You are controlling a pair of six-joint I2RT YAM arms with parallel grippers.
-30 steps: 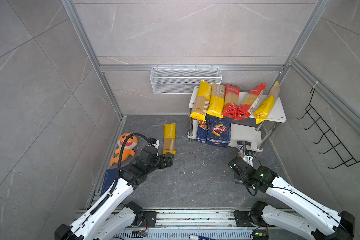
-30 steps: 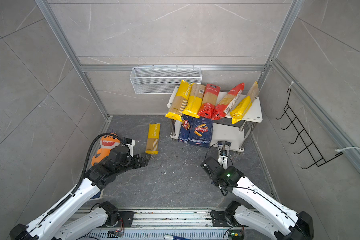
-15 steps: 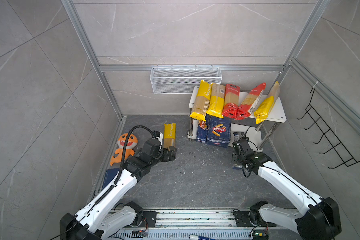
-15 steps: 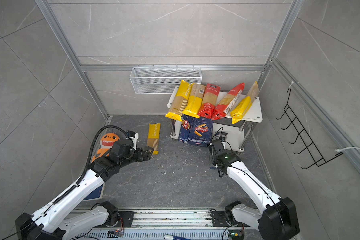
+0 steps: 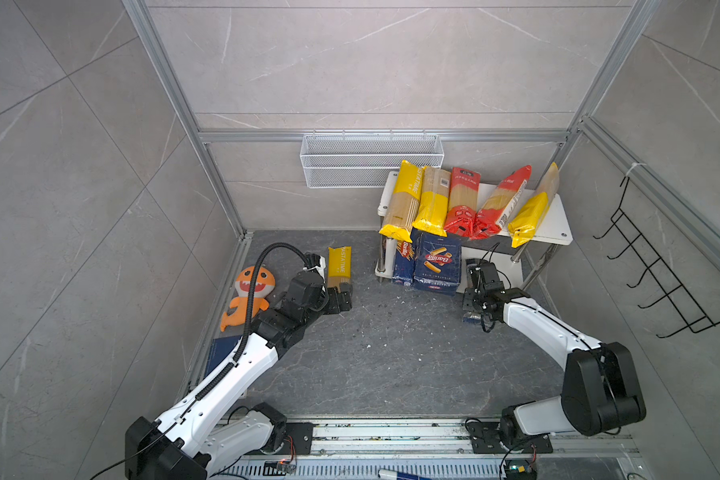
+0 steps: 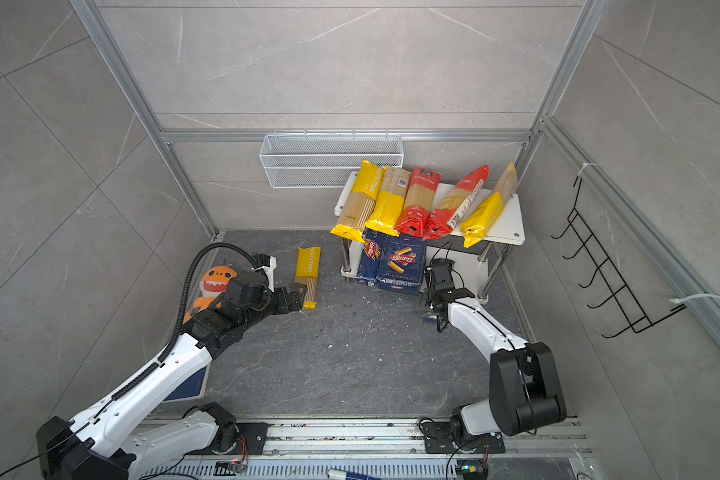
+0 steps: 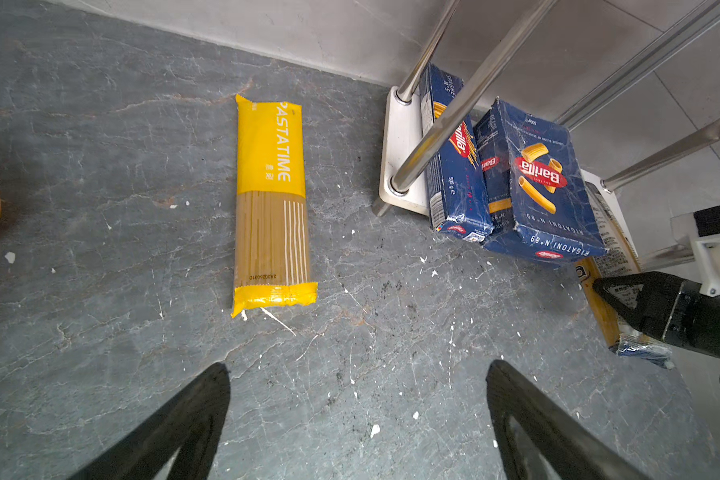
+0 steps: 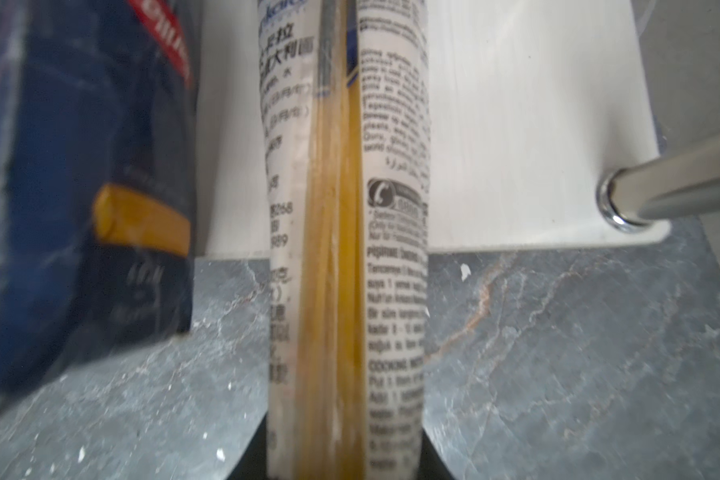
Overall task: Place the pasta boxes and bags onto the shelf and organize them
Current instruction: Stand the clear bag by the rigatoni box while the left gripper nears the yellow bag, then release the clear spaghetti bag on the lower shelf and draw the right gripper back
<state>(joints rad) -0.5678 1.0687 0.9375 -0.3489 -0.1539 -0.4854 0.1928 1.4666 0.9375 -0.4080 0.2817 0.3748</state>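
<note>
Yellow-ended spaghetti bag (image 7: 271,199) lies on the surface (image 7: 100,124) just ahead of our wide-spread left fingers (image 7: 192,415); our right fingers (image 7: 641,299) clamp the printed clear bag (image 8: 391,249), extending over the shelf (image 8: 516,124).

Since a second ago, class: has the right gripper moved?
Yes. The right gripper, shut on the printed spaghetti bag, has moved upward in both top views, toward the white shelf and the Barilla rigatoni box.

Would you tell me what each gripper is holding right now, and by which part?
The right gripper is shut on the printed spaghetti pack, pinching it around its middle. The left gripper is open and holds nothing.
</note>
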